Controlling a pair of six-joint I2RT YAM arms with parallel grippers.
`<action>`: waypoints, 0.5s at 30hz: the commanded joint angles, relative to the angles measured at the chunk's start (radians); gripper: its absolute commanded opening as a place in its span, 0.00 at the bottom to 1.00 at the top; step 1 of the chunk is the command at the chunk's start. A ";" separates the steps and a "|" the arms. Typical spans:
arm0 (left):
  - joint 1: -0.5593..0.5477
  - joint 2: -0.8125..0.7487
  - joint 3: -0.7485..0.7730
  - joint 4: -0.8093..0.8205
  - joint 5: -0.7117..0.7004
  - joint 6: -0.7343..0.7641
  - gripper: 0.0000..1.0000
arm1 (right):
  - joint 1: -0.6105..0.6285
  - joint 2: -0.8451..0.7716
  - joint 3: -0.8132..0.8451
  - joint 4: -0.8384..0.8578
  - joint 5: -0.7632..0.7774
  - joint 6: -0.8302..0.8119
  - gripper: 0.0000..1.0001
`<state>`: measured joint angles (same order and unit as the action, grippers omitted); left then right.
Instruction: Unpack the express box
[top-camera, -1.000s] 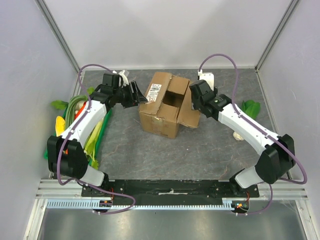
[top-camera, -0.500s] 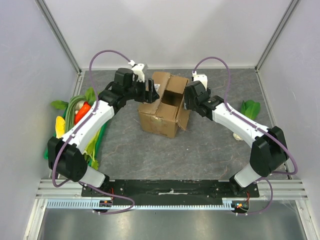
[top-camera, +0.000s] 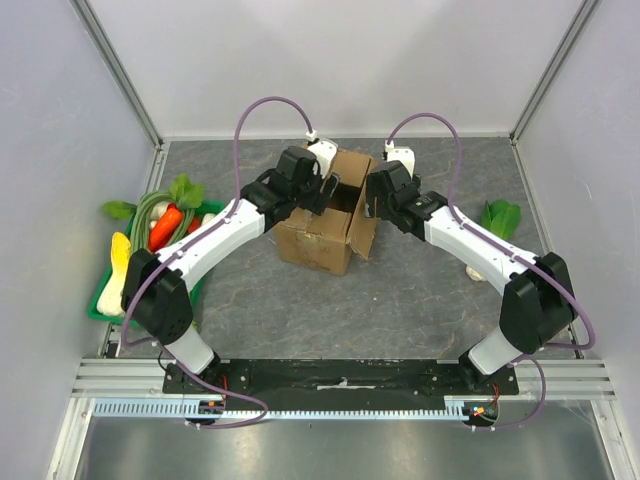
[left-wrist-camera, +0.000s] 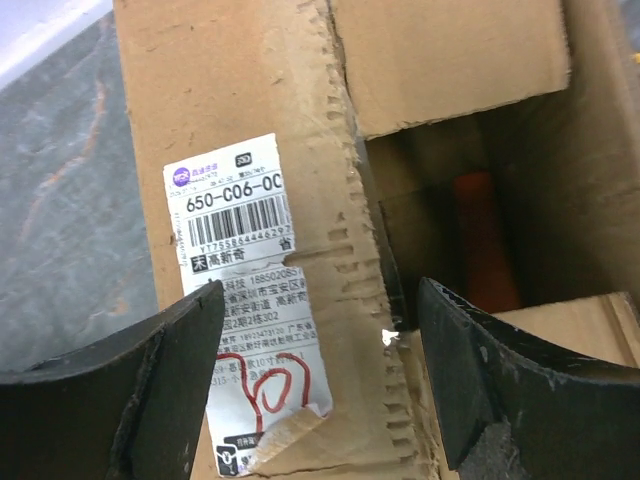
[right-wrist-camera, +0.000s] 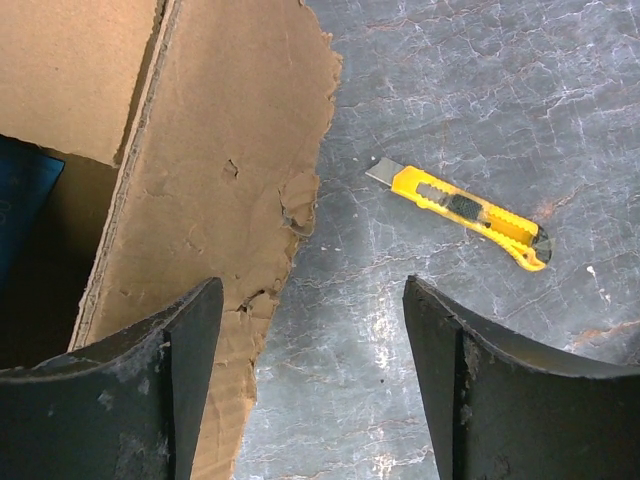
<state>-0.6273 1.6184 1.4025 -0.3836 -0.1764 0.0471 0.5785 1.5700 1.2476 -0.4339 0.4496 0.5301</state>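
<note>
Express box (top-camera: 318, 240), corrugated cardboard, ragged flaps (white label (left-wrist-camera: 240, 285)), left fingers (left-wrist-camera: 110, 390) spread, right fingers (right-wrist-camera: 110, 400) spread

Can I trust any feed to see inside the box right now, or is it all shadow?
Left wrist: shipping label sharp, the express box interior shadowed, only a dim orange-red item shows. Right wrist: utility knife crisp, box interior dark. Top external: even light, opening dark.

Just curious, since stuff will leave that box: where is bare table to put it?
Barest: the table between the express box and the arms' bases. Crowded: vegetable tray at left; utility knife beside the box's flap; leafy greens at right.
</note>
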 joint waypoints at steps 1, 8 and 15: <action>-0.031 0.031 0.012 0.084 -0.189 0.135 0.83 | 0.001 -0.013 -0.008 0.047 -0.011 0.025 0.79; -0.029 0.038 0.041 0.068 -0.270 0.050 0.79 | 0.003 -0.001 -0.005 0.049 -0.014 0.037 0.80; 0.060 -0.043 0.088 -0.011 -0.255 -0.140 0.75 | 0.001 -0.007 -0.001 0.043 -0.003 0.047 0.80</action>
<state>-0.6369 1.6550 1.4235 -0.3756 -0.4191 0.0494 0.5785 1.5700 1.2438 -0.4187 0.4416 0.5510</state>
